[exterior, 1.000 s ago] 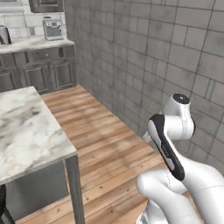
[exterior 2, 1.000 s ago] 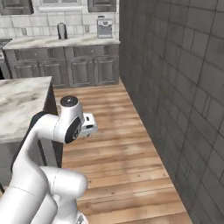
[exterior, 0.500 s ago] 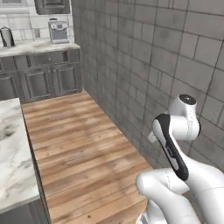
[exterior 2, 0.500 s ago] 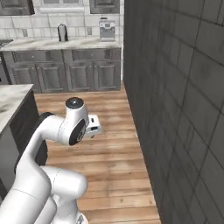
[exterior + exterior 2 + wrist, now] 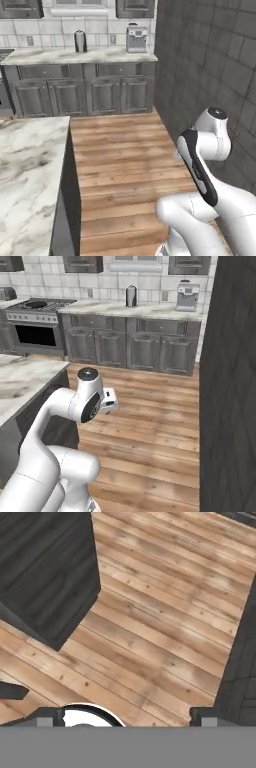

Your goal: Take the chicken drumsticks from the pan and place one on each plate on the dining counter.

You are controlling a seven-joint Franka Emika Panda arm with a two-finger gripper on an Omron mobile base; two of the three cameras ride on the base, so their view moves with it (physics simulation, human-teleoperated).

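Wooden floor [image 5: 120, 160] beside dining counter [image 5: 25, 170]

Dining counter [image 5: 25, 170] at left, coffee machine [image 5: 137, 39] on back counter [image 5: 75, 56]

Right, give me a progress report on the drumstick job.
Nothing looks done yet. The pincer is open and empty, pointing down at bare wood floor. The stove sits far off along the back wall, with something dark on a burner that is too small to identify. No drumstick or plate is in sight on the marble island. Reaching the pan, both pickups and both placements remain.
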